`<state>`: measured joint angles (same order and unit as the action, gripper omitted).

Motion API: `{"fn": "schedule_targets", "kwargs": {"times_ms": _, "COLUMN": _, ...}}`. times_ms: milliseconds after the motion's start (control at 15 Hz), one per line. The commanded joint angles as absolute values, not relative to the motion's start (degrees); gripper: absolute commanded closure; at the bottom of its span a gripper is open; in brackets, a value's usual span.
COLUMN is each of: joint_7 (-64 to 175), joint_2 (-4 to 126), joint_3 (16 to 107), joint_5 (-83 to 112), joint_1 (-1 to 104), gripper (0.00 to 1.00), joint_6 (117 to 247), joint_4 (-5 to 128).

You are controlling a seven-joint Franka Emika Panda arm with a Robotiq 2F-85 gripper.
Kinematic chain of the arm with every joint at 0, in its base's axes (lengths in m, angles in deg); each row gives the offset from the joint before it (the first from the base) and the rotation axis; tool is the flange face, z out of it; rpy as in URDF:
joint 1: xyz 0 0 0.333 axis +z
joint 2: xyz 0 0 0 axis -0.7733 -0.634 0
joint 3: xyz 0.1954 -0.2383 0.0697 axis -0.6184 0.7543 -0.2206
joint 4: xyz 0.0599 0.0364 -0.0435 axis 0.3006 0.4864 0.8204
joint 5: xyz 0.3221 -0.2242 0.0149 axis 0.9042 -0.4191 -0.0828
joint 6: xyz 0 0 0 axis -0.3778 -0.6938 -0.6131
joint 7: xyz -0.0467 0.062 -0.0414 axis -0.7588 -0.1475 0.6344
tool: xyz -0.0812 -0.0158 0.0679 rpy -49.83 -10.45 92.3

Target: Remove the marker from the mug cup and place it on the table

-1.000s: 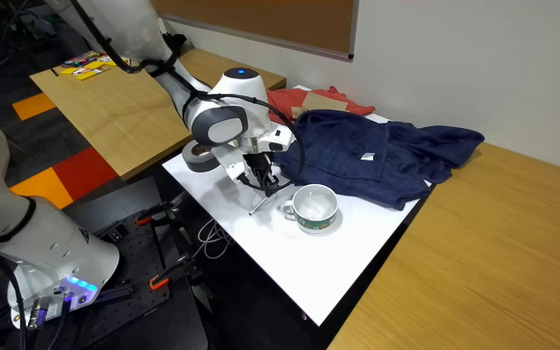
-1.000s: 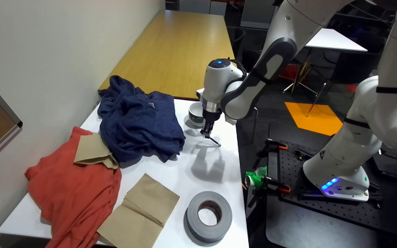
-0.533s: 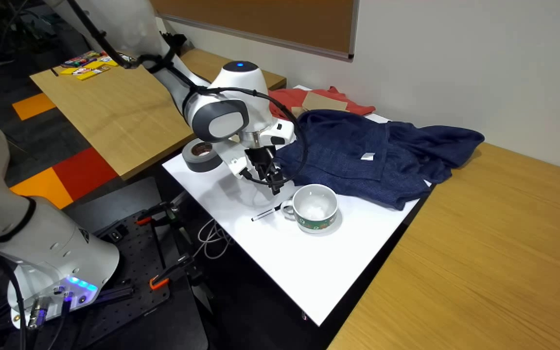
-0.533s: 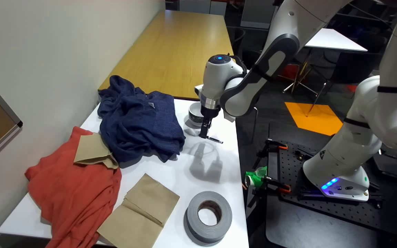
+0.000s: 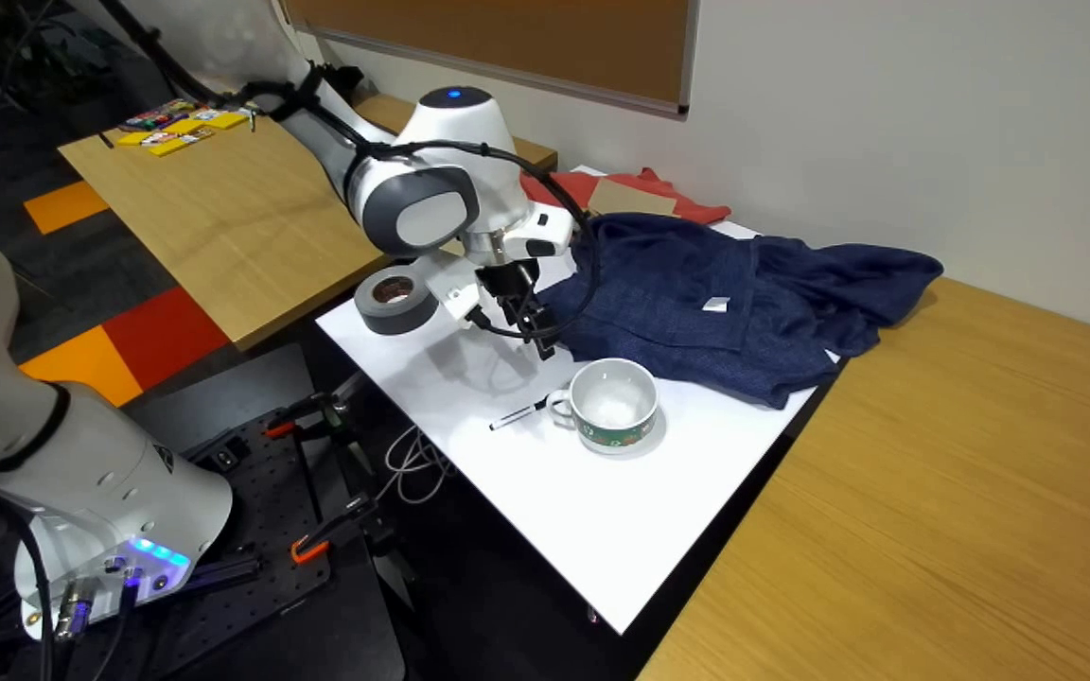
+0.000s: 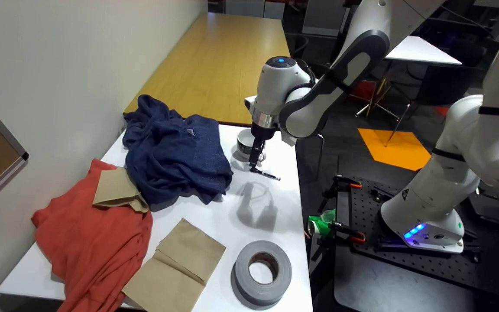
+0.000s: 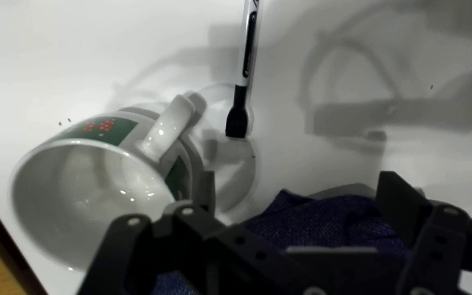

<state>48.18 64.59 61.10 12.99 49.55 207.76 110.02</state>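
Observation:
The marker (image 7: pixel 247 53), white with a black cap, lies flat on the white table (image 5: pixel 602 539). Its capped end points toward the handle side of the mug cup (image 5: pixel 613 430), close beside it. The mug cup is white with a green printed band and stands upright; its inside (image 7: pixel 84 200) shows no object. My gripper (image 7: pixel 297 178) is open above the table with nothing between its fingers, at the marker's capped end and beside the mug. In an exterior view the gripper (image 6: pixel 254 164) partly overlaps the mug and hides the marker's cap end.
A dark blue garment (image 5: pixel 687 293) lies right behind the gripper and mug. A red cloth (image 6: pixel 98 242), brown paper (image 6: pixel 176 268) and a grey tape roll (image 6: pixel 262 286) occupy the table's other end. Wooden tabletops (image 5: pixel 942 492) adjoin it.
The jaws have opened and let go of the marker, which has gone from slanting under the fingers to lying flat. The gripper has risen and moved slightly toward the blue garment.

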Motion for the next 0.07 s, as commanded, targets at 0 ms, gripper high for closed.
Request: {"fn": "schedule_targets", "kwargs": {"times_ms": 0, "joint_7": 48.3, "joint_2": 65.0, "joint_3": 60.8, "joint_5": 12.8, "joint_1": 49.2, "gripper": 0.0, "joint_6": 207.6, "joint_4": 110.1}}
